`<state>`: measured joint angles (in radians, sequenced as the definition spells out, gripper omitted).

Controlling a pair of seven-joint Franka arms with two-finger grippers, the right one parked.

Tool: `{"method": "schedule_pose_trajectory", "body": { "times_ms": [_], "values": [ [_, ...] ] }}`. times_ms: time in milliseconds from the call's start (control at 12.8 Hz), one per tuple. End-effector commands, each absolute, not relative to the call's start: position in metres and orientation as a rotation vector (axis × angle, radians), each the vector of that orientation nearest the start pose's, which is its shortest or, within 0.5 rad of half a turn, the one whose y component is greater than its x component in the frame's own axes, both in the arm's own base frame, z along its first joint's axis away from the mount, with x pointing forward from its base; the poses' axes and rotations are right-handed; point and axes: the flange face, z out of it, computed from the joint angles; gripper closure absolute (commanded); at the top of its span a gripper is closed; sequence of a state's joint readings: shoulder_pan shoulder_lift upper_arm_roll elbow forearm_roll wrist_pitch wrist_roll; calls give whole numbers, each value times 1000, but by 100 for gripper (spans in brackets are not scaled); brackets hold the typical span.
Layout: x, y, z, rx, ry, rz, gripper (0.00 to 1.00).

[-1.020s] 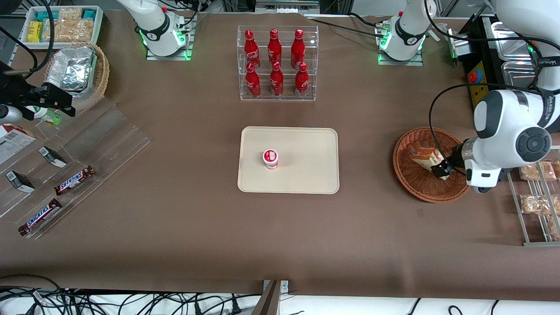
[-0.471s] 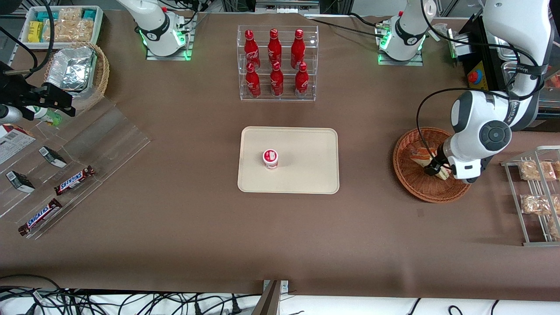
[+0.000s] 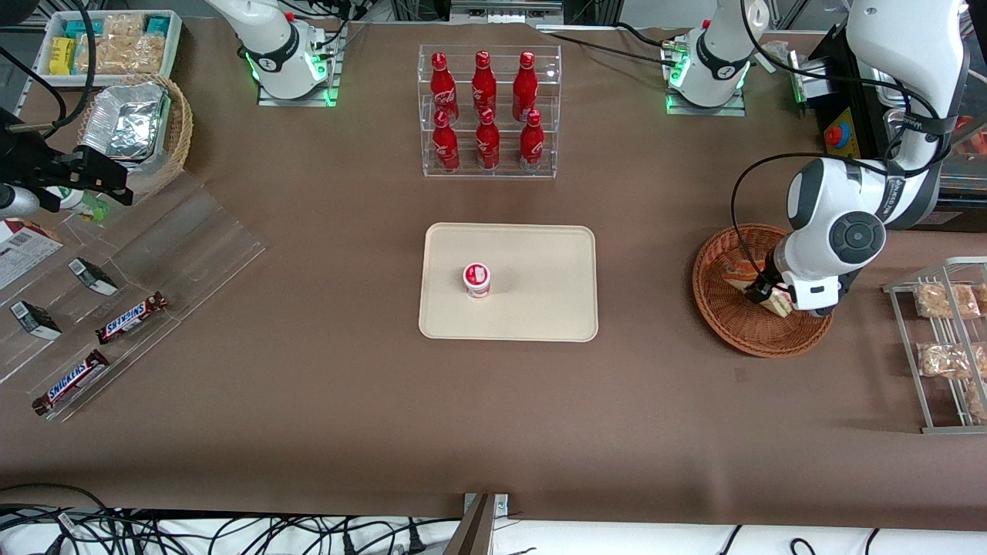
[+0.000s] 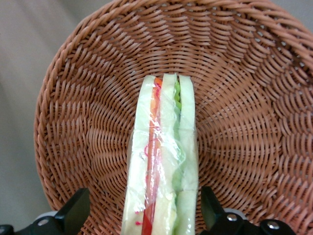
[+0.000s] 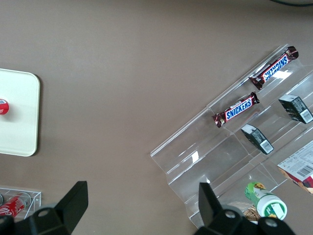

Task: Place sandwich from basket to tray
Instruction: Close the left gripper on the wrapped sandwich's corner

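Note:
The sandwich (image 4: 164, 147), wrapped in clear film with red, green and yellow layers, lies in the round reddish-brown wicker basket (image 4: 88, 98). In the front view the basket (image 3: 736, 331) sits toward the working arm's end of the table, and the sandwich (image 3: 739, 271) is partly covered by the arm. My gripper (image 3: 771, 294) is low in the basket, open, with its fingers on either side of the sandwich's wide end (image 4: 145, 213). One finger (image 4: 208, 205) is close to the bread, the other stands apart from it. The cream tray (image 3: 540, 254) lies mid-table.
A small red-and-white cup (image 3: 477, 279) stands on the tray. A clear rack of red bottles (image 3: 487, 112) stands farther from the camera than the tray. A wire rack with bagged snacks (image 3: 944, 339) is beside the basket. A clear stepped shelf with candy bars (image 3: 116, 308) lies toward the parked arm's end.
My gripper has moved in over the basket toward the tray side and now straddles the sandwich. The sandwich and basket have not moved.

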<state>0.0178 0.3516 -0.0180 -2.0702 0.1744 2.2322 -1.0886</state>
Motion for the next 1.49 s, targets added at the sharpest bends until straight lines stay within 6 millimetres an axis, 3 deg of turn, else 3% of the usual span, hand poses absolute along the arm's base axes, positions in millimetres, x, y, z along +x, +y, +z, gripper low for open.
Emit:
{"method": "schedule_pose_trajectory", "body": {
  "times_ms": [0, 157, 549, 627, 863, 1098, 1333, 1412],
  "values": [
    [566, -2, 262, -2575, -1402, 89, 0],
    [569, -3, 267, -2569, -1422, 76, 5],
    [570, -5, 262, -2567, -1427, 78, 65],
    [570, -5, 263, -2568, -1429, 77, 72],
    [579, -8, 277, -2593, -1404, 49, 75],
    [595, -28, 318, -2645, -1156, 182, 75],
    [607, -65, 368, -2702, -991, 222, 75],
    [609, -87, 385, -2739, -925, 217, 74]
  ]
}}
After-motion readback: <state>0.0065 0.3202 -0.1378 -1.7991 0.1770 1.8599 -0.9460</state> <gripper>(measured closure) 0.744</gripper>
